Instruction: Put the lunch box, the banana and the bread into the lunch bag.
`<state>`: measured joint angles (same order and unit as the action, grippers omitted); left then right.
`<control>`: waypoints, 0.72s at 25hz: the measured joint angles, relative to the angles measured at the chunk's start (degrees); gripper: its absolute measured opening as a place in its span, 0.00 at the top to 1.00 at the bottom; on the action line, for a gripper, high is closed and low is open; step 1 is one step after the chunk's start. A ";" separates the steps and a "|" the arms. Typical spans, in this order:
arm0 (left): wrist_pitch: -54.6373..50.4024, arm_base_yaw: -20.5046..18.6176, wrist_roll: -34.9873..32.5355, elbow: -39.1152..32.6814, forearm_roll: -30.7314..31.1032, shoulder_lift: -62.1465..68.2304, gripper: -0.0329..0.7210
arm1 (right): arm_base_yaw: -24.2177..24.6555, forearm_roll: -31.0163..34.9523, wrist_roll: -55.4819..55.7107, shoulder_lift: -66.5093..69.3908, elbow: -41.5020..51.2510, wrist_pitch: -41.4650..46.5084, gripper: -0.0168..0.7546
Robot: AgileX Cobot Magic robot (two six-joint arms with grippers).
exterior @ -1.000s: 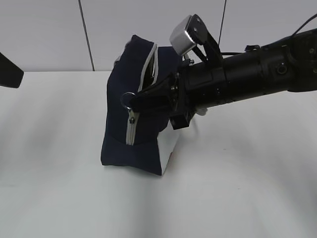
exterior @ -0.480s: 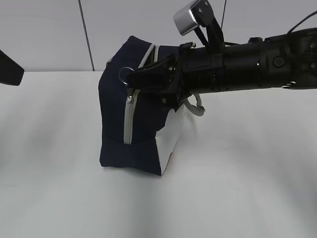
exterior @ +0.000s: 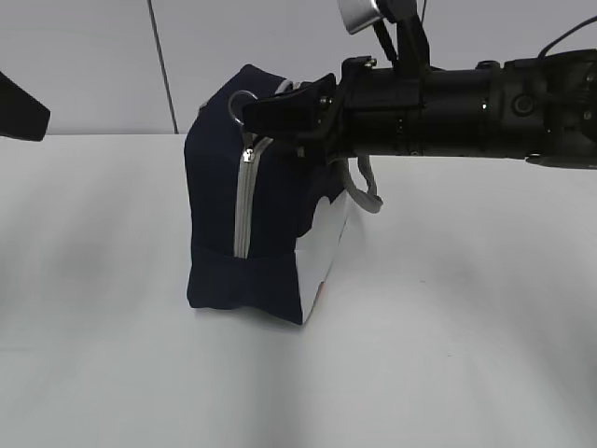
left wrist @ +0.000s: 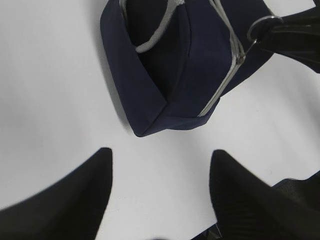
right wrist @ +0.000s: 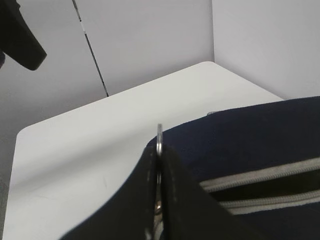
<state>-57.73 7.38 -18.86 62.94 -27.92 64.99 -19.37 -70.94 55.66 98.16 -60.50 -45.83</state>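
Note:
The navy lunch bag [exterior: 216, 215] stands on the white table [exterior: 448, 355], its white side panel [exterior: 326, 254] facing front right. Its grey zipper [exterior: 244, 201] runs up the near face and looks closed along that face. My right gripper [exterior: 256, 107] is shut on the zipper's ring pull [exterior: 244, 101] at the bag's top corner; the right wrist view shows the ring [right wrist: 159, 137] pinched between the fingers. My left gripper [left wrist: 160, 165] is open and empty, above the table, with the bag [left wrist: 165, 75] ahead of it. The lunch box, banana and bread are not in view.
A grey webbing handle [exterior: 366, 191] hangs off the bag's right side under my right arm [exterior: 466, 107]. A grey wall with a dark seam [exterior: 163, 65] stands behind the table. The left arm's dark tip [exterior: 20, 107] shows at the left edge.
My right gripper has drawn the ring pull up the bag's near face to the top corner. The zipper is still open beyond the pull, and the bag has straightened upright.

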 joint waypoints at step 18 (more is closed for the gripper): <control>1.94 0.00 -7.80 0.00 -6.87 4.01 0.38 | 0.00 10.08 -1.67 0.00 0.00 3.49 1.00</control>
<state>-55.79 7.38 -26.66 62.94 -34.79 68.99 -19.37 -60.86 53.99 98.16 -60.50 -42.34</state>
